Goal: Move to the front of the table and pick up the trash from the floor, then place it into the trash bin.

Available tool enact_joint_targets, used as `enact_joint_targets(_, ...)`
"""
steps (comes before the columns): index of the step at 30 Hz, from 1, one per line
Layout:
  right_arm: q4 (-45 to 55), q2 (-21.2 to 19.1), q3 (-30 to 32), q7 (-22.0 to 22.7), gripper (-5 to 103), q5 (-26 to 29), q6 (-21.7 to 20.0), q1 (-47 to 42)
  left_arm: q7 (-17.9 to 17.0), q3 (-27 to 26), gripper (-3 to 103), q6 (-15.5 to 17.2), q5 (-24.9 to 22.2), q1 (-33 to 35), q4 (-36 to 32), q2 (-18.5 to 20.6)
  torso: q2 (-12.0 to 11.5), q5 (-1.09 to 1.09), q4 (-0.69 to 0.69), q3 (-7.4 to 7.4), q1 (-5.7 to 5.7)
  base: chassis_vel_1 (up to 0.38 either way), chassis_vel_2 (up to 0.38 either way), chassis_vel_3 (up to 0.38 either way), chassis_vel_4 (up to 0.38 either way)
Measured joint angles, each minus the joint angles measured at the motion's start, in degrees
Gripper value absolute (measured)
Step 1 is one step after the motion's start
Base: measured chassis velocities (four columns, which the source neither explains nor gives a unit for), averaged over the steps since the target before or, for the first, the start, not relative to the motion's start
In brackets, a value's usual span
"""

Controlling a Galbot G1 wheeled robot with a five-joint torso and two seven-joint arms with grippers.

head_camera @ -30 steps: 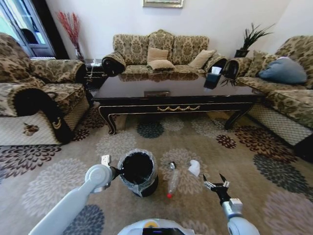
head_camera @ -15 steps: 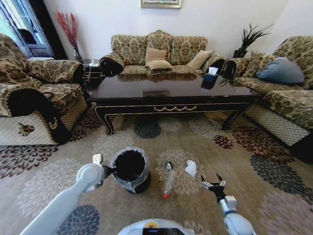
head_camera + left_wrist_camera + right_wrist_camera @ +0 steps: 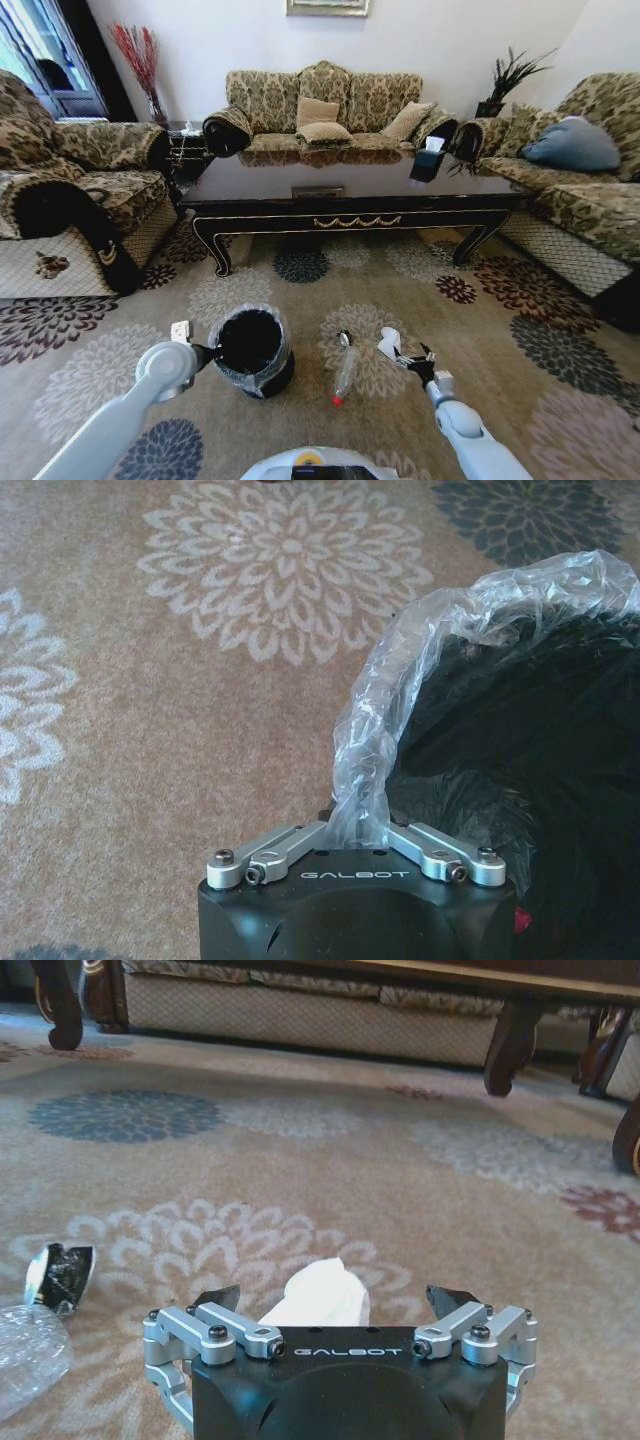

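The robot is facing the long side of the dark worktop, with the patterned floor lying between them. The trash bin is standing on the carpet in front of the robot, to its left of centre; its clear liner is folding over the rim. The left hand is sitting at the left edge of the bin, its fingers closed on the liner-covered rim.

To the right of the bin, well short of the worktop's front edge, the trash is lying on a pale flower medallion: a clear plastic bottle with a red cap pointing toward the robot, a small round piece just beyond the bottle's far end, and a crumpled white paper wad just beside them.

The right hand is hovering low over the carpet with its fingers spread wide, holding nothing; the paper wad is lying just beyond the two open fingertips. Whether the fingertips are touching the paper cannot be told. In the head view, the right hand is sitting immediately to the right of the wad.
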Motion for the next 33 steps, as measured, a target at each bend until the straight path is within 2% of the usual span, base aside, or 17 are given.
enact_joint_targets(9,-10.5,0.8,-3.1,-1.1,100,-0.3,1.0,6.4,-0.9,1.7,0,0.0,-1.1,-3.2,1.3,1.4,0.0,0.00,-0.01,0.00,0.00,0.000,0.000,0.000,0.000)
enact_joint_targets(13,-14.3,2.3,-3.6,-1.7,100,-2.3,2.8,7.9,-1.3,2.6,0,0.0,-2.0,-4.8,2.0,1.8,0.0,0.01,-0.02,0.00,0.00,0.000,0.000,0.000,0.000)
enact_joint_targets(22,-16.6,3.0,-3.6,-2.2,100,-2.3,3.4,8.4,-1.5,3.4,0,0.0,-2.1,-5.4,3.3,1.5,0.0,0.00,0.00,0.00,0.00,0.000,0.000,0.000,0.000)
enact_joint_targets(30,-17.8,3.7,-3.9,-2.8,101,-4.9,3.9,8.2,-1.5,4.4,0,0.0,-2.2,-6.9,4.0,0.5,0.0,0.00,-0.01,0.00,0.00,0.000,0.000,0.000,0.000)
enact_joint_targets(33,-18.3,4.9,-3.7,-2.8,86,-5.3,3.7,8.8,-1.6,4.6,0,0.0,-2.3,-7.3,4.2,0.3,0.0,0.01,-0.01,0.00,0.00,0.000,0.000,0.000,0.000)
